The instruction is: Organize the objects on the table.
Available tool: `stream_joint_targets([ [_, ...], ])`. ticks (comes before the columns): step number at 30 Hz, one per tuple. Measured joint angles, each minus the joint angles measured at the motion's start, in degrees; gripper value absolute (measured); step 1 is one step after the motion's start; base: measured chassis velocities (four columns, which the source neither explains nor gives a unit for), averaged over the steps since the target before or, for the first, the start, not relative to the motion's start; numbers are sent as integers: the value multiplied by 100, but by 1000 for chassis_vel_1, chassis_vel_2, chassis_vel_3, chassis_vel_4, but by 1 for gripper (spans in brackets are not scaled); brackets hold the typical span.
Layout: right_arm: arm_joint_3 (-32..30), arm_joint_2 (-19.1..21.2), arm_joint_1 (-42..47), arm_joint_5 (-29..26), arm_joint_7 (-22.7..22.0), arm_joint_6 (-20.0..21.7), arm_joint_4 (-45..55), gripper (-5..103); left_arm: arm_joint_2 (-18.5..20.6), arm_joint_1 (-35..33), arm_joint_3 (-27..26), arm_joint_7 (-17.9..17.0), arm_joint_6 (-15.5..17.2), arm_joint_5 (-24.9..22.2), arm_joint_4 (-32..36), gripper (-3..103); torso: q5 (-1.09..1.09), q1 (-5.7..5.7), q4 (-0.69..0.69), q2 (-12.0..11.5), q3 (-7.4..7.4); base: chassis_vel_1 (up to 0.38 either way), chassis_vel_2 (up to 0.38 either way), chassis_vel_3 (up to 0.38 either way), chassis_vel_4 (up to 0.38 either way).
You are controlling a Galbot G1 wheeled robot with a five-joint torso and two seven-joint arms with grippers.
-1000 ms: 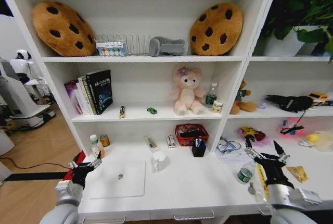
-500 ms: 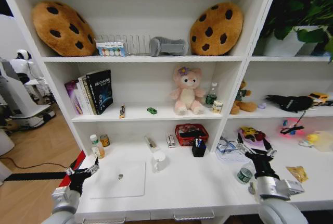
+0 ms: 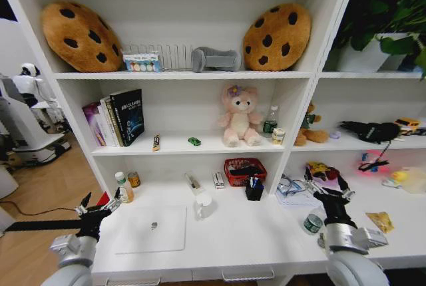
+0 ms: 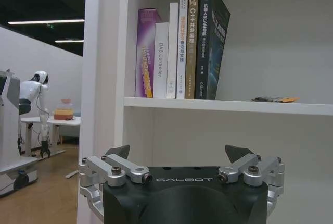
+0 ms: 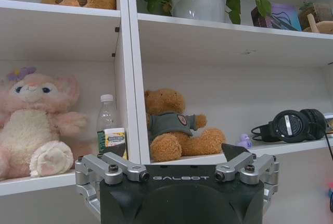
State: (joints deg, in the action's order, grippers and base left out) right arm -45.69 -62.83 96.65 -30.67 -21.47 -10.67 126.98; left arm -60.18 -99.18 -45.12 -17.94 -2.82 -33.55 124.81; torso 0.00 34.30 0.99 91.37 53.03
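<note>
Hovering empty, both grippers stand with fingers spread wide: left gripper (image 3: 98, 207) off the desk's (image 3: 253, 243) left edge, right gripper (image 3: 327, 185) above the right part near the can (image 3: 313, 223). Laptop (image 3: 151, 229) lies flat near the front-left corner, mug (image 3: 203, 205) just beside it; likely nothing chosen yet.

Silver laptop (image 3: 150, 229) on white desk (image 3: 246, 236)

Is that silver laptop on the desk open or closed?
Closed. In the head view the laptop lies flat on the desk with its lid down, logo facing up, and no screen or keyboard showing.
</note>
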Motion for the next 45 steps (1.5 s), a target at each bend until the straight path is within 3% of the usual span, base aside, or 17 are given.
stream_joint_targets([
  [23, 150, -110, -71, 32, -159, 41, -38, 100, 101, 144, 20, -43, -120, -111, 10, 100, 2, -5, 3, 3, -2, 72, -70, -78, 72],
  [29, 154, -72, -112, -2, -172, 41, -61, 100, 101, 151, 20, -32, -164, -12, 0, 100, -1, -8, -5, 5, -3, 85, -110, -123, 130],
  [33, 156, -20, -166, -43, -200, 44, -83, 100, 111, 148, 14, -8, -149, 10, 60, 100, 4, -5, 5, 3, -2, -39, 3, 18, -18],
  [37, 159, -1, -191, -60, -209, 48, -89, 100, 117, 148, 9, 1, -124, 16, 72, 100, 1, 5, -1, -2, 1, -45, 69, 52, -39],
  [45, 160, 0, -190, -63, -211, 52, -91, 100, 118, 145, 5, 4, -115, 18, 75, 100, 0, -1, 1, 0, 0, 0, 0, 0, 0],
])
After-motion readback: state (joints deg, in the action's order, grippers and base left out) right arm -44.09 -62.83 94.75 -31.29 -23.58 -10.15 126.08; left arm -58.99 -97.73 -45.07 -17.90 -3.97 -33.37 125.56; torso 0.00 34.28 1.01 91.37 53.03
